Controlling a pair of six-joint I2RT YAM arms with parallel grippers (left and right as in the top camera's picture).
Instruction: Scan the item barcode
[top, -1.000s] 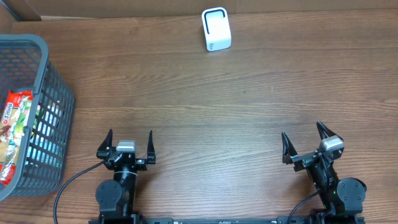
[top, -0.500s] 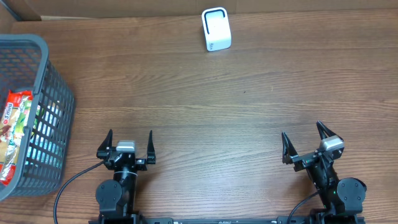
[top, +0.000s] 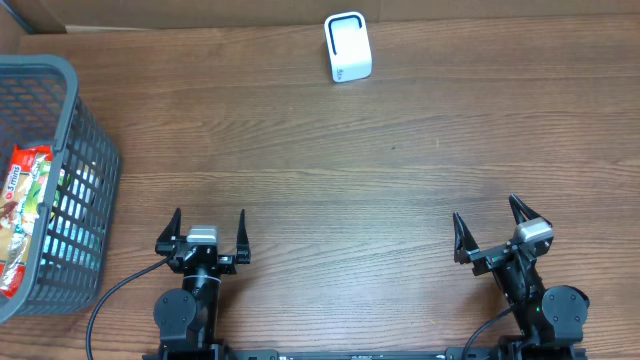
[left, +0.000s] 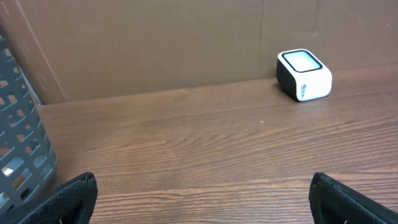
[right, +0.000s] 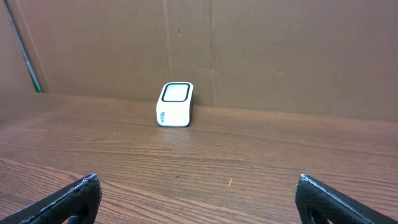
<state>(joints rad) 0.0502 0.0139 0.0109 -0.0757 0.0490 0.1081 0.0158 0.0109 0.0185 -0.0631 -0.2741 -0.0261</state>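
Note:
A white barcode scanner (top: 349, 47) with a dark-rimmed window stands at the far edge of the wooden table; it also shows in the left wrist view as the scanner (left: 303, 75) and in the right wrist view as the scanner (right: 175, 104). A snack packet, red and green (top: 22, 215), lies in the grey basket (top: 85, 130) at the left. My left gripper (top: 209, 228) rests open near the front edge, nothing between its fingers. My right gripper (top: 487, 227) is open too, at the front right, and empty.
The basket wall (left: 18, 149) stands close to the left of my left gripper. A brown cardboard wall (right: 280, 50) backs the table behind the scanner.

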